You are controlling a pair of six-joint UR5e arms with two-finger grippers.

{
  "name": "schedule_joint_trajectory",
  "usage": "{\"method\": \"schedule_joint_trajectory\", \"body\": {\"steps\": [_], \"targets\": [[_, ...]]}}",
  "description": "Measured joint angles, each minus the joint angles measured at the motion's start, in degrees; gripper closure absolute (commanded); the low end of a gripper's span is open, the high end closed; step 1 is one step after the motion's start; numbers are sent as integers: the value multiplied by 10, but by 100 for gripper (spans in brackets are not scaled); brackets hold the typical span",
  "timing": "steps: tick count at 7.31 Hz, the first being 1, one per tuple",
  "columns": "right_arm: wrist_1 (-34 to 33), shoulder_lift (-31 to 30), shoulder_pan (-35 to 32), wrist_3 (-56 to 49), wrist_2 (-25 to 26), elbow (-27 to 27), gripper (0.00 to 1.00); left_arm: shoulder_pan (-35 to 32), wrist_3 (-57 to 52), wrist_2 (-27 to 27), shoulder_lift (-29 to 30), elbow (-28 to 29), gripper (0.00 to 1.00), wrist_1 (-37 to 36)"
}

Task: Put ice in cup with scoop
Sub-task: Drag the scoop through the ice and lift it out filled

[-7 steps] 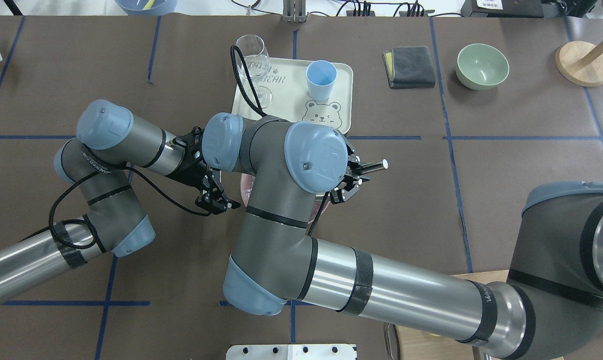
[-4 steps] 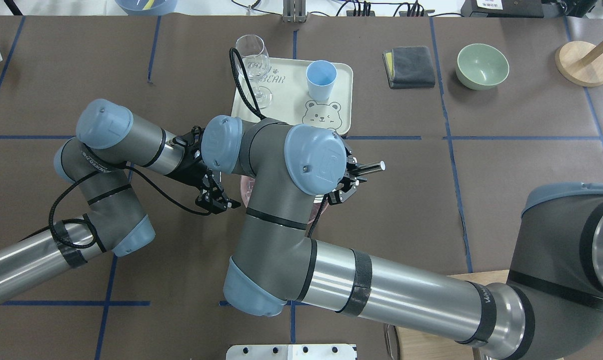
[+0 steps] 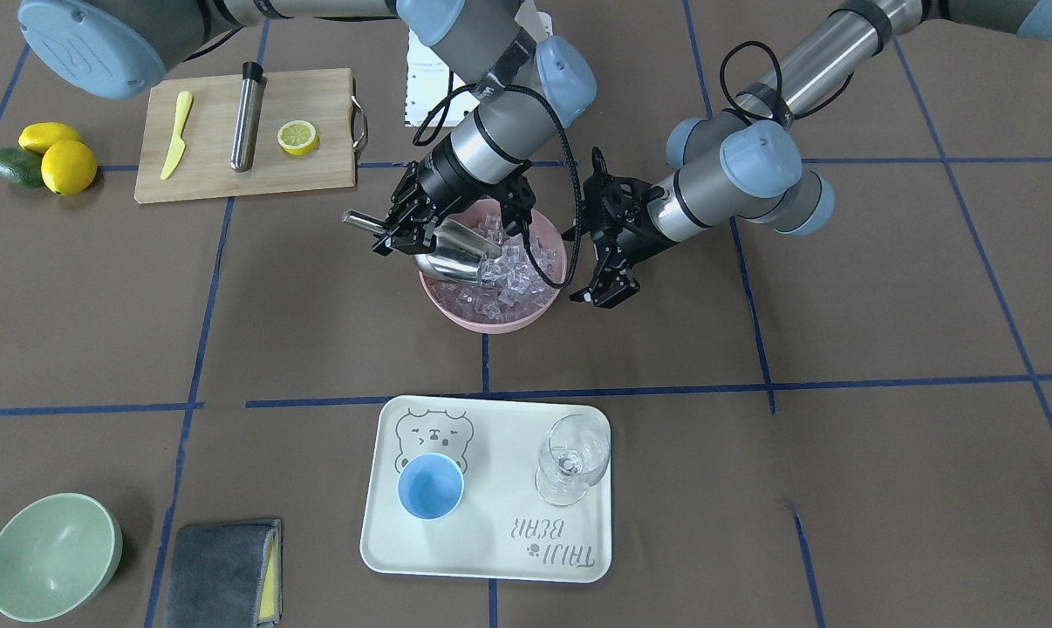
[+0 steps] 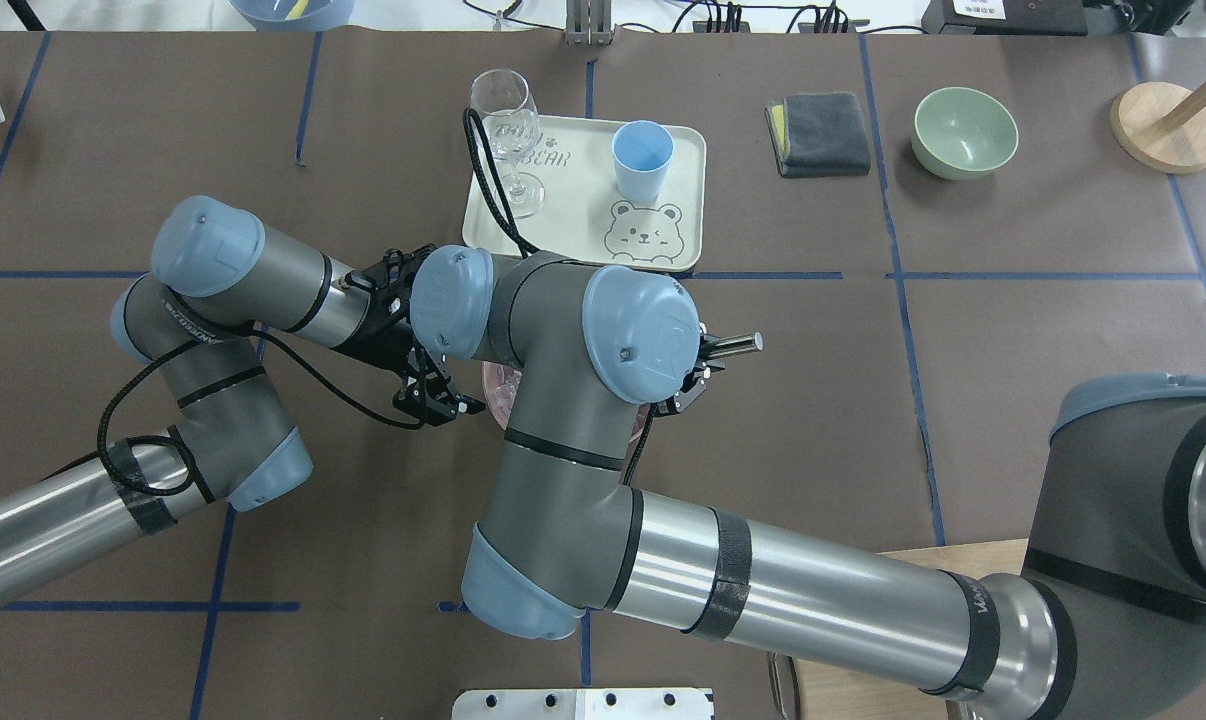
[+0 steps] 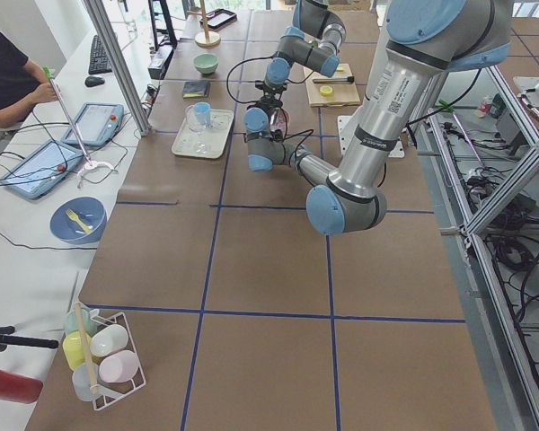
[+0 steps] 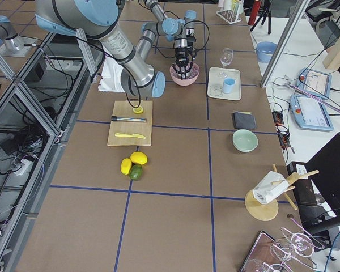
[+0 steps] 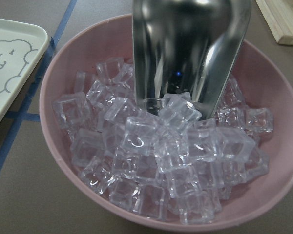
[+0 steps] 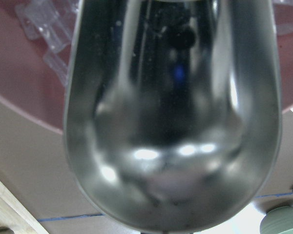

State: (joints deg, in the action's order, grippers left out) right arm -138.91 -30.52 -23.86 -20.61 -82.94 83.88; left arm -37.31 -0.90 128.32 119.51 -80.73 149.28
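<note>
Scoop (image 3: 461, 251) lowered into ice (image 3: 513, 275) | right pincer (image 3: 397, 234) clamped on scoop | left pincer (image 3: 600, 295) apart

Site note from my remote feeds: this is a robotics lab. The table (image 5: 269, 260) is papered brown and marked off with a blue tape grid (image 5: 251, 313). An aluminium frame post (image 5: 117, 63) stands at its edge, and loose cables (image 5: 512, 256) lie on the floor. A white side bench (image 5: 18, 269) carries tablets (image 5: 94, 121) and a keyboard (image 5: 100, 54), with a person (image 5: 4, 72) seated there. The left arm (image 5: 386, 117) and right arm (image 5: 310, 27) reach over the table.
</note>
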Motion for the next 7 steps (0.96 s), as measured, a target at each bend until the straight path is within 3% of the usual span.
{"method": "schedule_joint_trajectory", "body": {"steps": [7], "targets": [[71,-31,0,1,-6,8,100,0,11,0,0,2,0,17]]}}
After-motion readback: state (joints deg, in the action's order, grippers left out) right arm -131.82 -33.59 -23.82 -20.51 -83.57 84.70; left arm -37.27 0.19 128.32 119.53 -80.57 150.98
